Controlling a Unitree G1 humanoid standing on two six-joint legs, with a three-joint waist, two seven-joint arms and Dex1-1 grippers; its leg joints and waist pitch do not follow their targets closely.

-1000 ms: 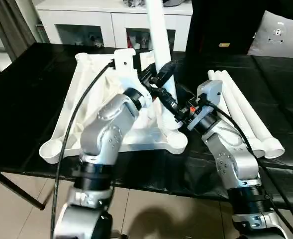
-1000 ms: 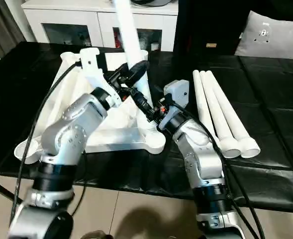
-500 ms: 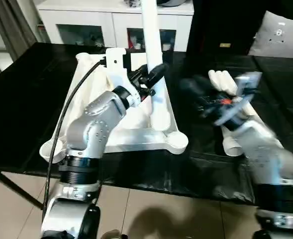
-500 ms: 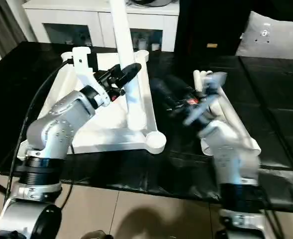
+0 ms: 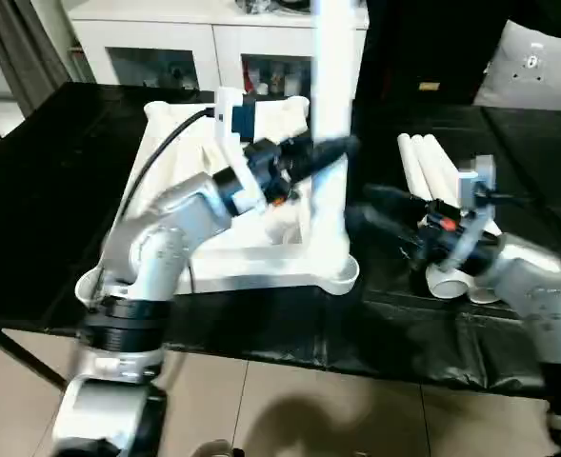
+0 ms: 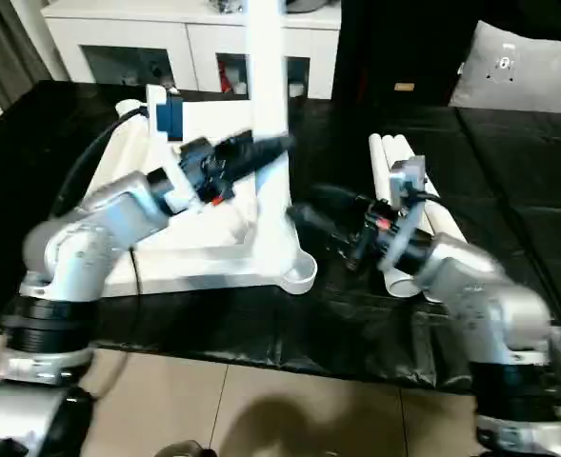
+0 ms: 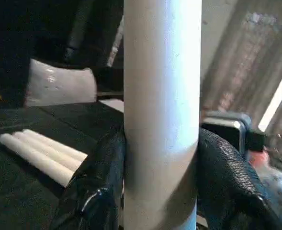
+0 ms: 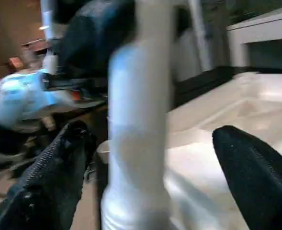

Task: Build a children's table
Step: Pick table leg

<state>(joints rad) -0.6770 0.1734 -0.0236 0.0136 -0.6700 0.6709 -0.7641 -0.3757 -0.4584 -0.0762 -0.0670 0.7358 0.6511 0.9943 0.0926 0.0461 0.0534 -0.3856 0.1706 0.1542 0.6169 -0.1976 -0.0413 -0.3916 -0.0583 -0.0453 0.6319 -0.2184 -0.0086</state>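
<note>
Pretty sure I'm in somebody's living room: white cabinet (image 5: 213,43) with glass doors, grey cushion (image 5: 532,67), tiled floor (image 5: 290,409).

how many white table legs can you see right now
4: one long white plastic leg stands upright at the upturned white tabletop's near corner, gripped by the left claw; three more legs lie together on the black table.

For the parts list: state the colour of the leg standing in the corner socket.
White, plain, no pattern. The upright leg clamped in the left gripper shows best in the left wrist view.
</note>
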